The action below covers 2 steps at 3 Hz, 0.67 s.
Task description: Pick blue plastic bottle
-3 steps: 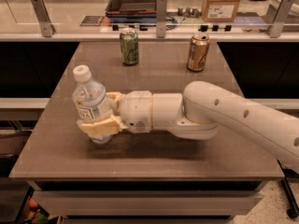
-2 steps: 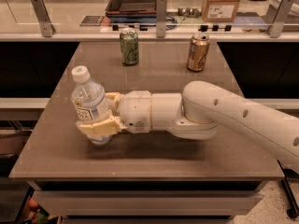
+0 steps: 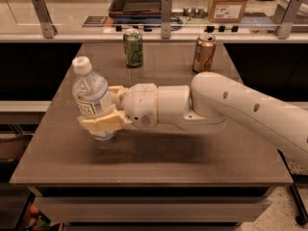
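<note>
Camera view, looking down on a brown table (image 3: 159,162) from its near edge. The white arm (image 3: 240,105) enters from the right and reaches leftward across the middle of the tabletop. The gripper (image 3: 97,108) sits at the left-centre of the table, its cream fingers (image 3: 103,123) clenched around the blue plastic bottle (image 3: 89,93): one finger crosses the near side of the bottle low on its body, and the other lies against its far side, mostly hidden.

The bottle is clear and pale blue, with a white cap (image 3: 82,64) and a label bearing a dark square. It leans slightly, with the cap toward the left. Its base is at or just above the tabletop. Whether it touches the surface cannot be told.

At the far side of the table stand a green can (image 3: 133,47), left of centre, and a gold can (image 3: 204,53), right of centre. Both are upright and well apart from the bottle. Beyond the table's far edge, a counter carries a dark tray (image 3: 139,1) and a cardboard box (image 3: 230,4).
</note>
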Available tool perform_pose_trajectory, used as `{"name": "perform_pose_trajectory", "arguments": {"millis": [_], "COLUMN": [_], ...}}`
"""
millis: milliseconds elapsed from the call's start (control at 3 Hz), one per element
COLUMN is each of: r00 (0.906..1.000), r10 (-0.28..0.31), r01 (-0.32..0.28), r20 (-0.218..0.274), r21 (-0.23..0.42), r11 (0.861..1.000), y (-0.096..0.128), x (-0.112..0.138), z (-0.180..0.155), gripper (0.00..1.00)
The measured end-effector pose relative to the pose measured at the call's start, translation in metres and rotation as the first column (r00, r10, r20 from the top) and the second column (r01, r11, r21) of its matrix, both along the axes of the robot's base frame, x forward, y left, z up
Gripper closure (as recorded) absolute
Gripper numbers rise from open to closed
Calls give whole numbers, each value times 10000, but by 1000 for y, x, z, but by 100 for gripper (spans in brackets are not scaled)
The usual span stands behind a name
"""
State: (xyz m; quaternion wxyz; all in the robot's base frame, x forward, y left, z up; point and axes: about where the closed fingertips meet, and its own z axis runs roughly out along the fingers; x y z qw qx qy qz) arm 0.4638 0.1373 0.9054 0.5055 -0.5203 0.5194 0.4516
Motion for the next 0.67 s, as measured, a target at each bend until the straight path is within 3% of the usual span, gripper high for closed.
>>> {"name": "perform_pose_trajectory", "arguments": {"millis": [333,667], "r00": [9990,9990], "r10": [6,-15], "r01": [8,29], "r20": [447,457], "r21": [-301,-303], "r11": [9995,9995], "y": [-3,-4], "x": [10,11], "z": [46,49], "gripper": [100,100]}}
